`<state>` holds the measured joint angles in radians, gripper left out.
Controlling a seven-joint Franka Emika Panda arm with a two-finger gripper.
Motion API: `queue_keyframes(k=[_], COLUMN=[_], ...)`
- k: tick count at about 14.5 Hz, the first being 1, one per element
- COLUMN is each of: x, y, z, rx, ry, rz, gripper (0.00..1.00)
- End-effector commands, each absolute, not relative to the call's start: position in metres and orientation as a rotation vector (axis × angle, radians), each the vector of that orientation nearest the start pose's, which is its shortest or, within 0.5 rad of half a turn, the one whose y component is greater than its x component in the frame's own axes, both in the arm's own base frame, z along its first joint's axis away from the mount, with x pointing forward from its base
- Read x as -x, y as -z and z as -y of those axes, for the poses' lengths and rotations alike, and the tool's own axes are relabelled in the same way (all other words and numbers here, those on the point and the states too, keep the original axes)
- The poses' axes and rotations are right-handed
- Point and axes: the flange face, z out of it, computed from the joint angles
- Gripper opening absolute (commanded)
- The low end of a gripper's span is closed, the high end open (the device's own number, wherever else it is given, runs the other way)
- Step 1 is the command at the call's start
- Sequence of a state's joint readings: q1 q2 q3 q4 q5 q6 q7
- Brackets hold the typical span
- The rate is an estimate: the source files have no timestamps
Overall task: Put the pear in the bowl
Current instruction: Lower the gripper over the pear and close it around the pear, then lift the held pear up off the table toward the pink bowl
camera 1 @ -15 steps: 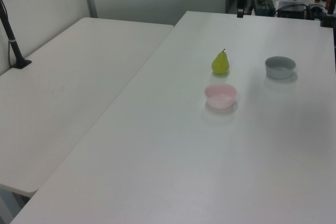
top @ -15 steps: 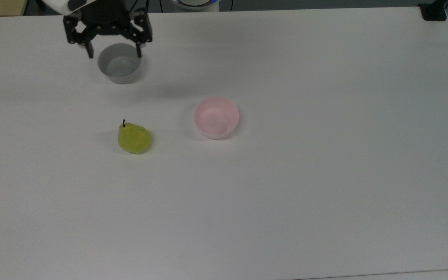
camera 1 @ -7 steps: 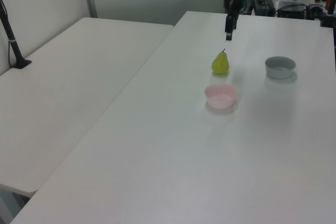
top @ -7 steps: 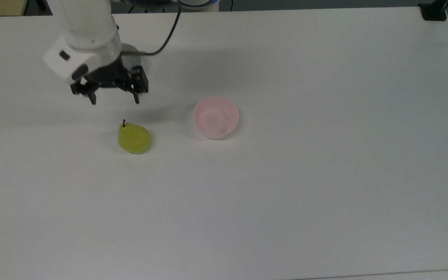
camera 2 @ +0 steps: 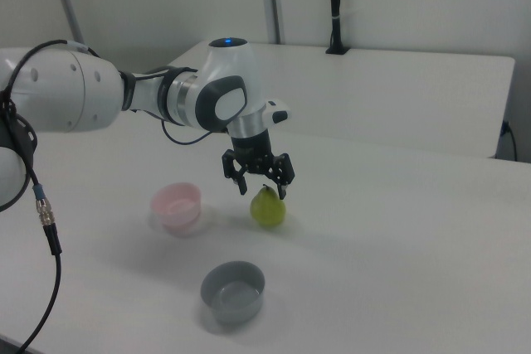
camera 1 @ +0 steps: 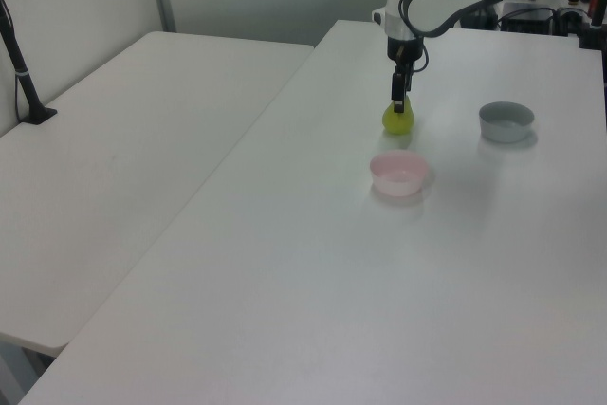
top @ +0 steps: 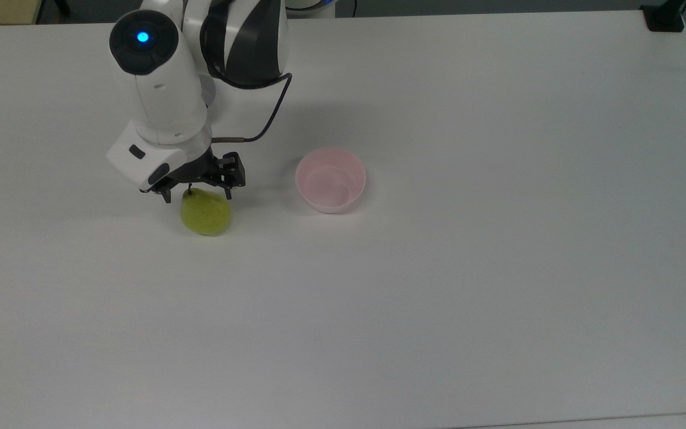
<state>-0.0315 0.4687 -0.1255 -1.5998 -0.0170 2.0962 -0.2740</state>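
Gripper (camera 2: 263,191) (fingers spread) above upright pear (camera 2: 268,207)

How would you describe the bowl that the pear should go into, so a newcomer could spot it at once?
Start at the white table and find the robot's gripper, which hangs over the yellow-green pear. To the top view's right of the pear, standing apart from it, is the pink bowl. It is pale pink with rounded sides, whereas the grey bowl is straight-sided.

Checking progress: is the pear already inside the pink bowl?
No, the pear sits on the white table, apart from the empty pink bowl.
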Motion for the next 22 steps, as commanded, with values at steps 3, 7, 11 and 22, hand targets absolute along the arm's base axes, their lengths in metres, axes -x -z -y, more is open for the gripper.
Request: queue_keyframes(k=[3,7,11,22], x=[-0.682,-0.682,-0.682,-0.641], y=[-0.343,-0.343,-0.346,-0.5], z=[0.088,0.088,0.088,0.089], rx=[3.21,3.21,3.21,3.187], ry=[0.041,0.04,0.04,0.068], rz=[0.285,0.294,0.293,0.214], gripper=[0.92,0.54,0.34,0.36])
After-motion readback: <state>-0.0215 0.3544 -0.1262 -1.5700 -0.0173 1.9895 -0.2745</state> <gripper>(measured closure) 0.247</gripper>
